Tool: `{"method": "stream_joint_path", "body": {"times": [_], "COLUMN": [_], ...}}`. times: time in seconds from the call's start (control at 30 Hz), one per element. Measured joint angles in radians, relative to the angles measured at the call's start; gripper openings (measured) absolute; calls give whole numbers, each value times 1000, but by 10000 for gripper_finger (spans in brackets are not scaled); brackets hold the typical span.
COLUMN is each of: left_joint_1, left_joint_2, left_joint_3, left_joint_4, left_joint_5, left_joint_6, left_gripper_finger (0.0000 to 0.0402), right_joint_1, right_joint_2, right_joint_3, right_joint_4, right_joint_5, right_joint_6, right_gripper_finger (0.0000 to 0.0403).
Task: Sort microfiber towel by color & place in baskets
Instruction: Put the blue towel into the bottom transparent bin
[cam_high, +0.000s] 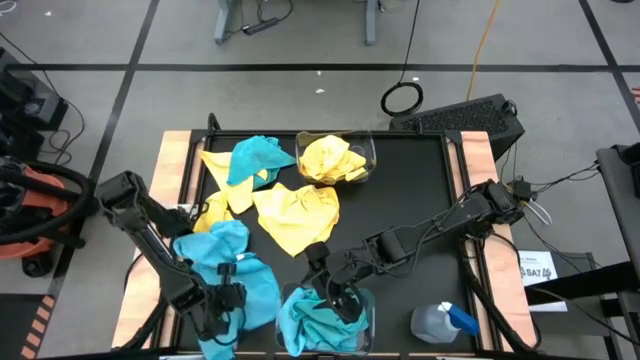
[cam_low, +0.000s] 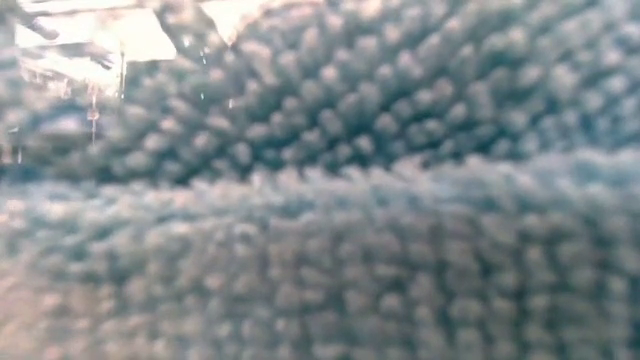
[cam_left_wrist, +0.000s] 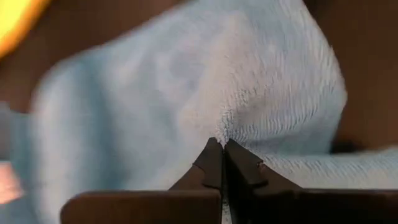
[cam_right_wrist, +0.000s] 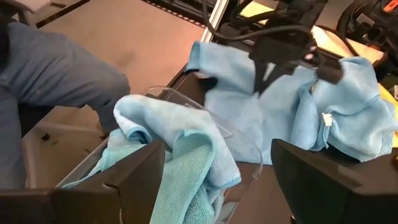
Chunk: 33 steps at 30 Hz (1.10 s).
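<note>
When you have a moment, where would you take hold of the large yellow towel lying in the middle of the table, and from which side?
Grip the yellow towel at a raised crease near its middle, descending from straight above. It lies crumpled and nearly flat on the table, so folds give a pincer something to pinch, while flat edges would not. The right pincer, open over the near basket, seems closer; the left pincer is shut on a blue towel.

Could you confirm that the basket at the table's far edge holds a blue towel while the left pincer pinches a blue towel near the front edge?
Not quite: the high view shows the far basket holding a yellow towel, not a blue one. The rest stands: the left pincer is shut on a blue towel near the front edge.
</note>
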Motion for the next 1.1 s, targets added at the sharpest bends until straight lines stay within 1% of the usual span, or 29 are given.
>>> {"method": "stream_joint_path", "body": {"times": [0.2,0.3,0.43,0.63,0.83,0.93,1.0,1.1], "left_joint_1": [0,14,50,114,155,166,173,180], "left_joint_2": [-72,-106,-130,-132,-132,-132,-133,-133], "left_joint_3": [67,83,96,152,238,284,303,330], "left_joint_4": [-180,-201,-214,-212,-204,-170,-146,-101], "left_joint_5": [-198,-290,-379,-454,-548,-592,-598,-591], "left_joint_6": [21,57,128,302,486,591,670,769], "left_gripper_finger": [2,1,1,1,0,0,0,0], "right_joint_1": [0,-8,-36,-82,-112,-124,-130,-135], "right_joint_2": [27,67,109,150,152,152,152,149], "right_joint_3": [0,0,0,0,0,0,0,0], "right_joint_4": [95,166,268,389,411,409,405,416], "right_joint_5": [-23,-51,-51,-50,-46,8,36,25], "right_joint_6": [-30,-45,-41,11,33,40,45,57], "right_gripper_finger": [286,286,286,286,286,286,286,286]}}
